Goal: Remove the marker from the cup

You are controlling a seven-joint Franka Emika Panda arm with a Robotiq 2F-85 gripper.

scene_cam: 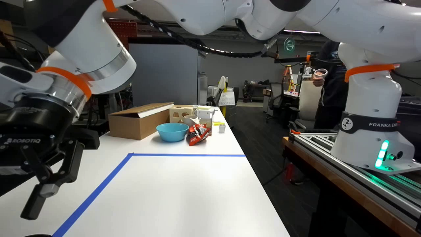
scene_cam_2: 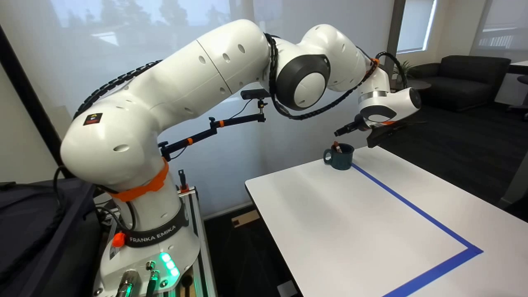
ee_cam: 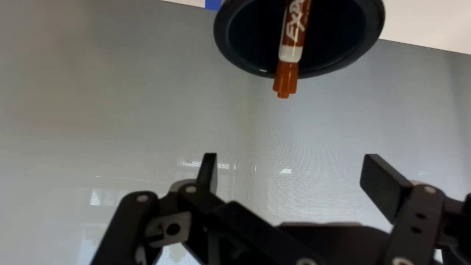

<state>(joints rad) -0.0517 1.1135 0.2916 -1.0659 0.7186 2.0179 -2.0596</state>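
Note:
A dark teal cup (scene_cam_2: 344,161) with a handle stands on the table near its far edge, beside the blue tape. A marker (scene_cam_2: 337,147) with a brown-orange cap leans in the cup, cap end up and sticking out over the rim. In the wrist view the marker (ee_cam: 291,51) crosses the rim of the cup (ee_cam: 336,29) at the top. My gripper (ee_cam: 290,156) is open and empty, with a wide gap between its fingers. In an exterior view the gripper (scene_cam_2: 336,133) is above the cup, apart from the marker. The gripper also shows at the left (scene_cam: 36,199).
The white table (scene_cam: 184,191) has blue tape lines (scene_cam: 189,154). At its far end are a cardboard box (scene_cam: 139,123), a blue bowl (scene_cam: 172,132), a red snack bag (scene_cam: 198,134) and a small white cup (scene_cam: 222,128). A window shade (scene_cam_2: 288,140) hangs behind the cup.

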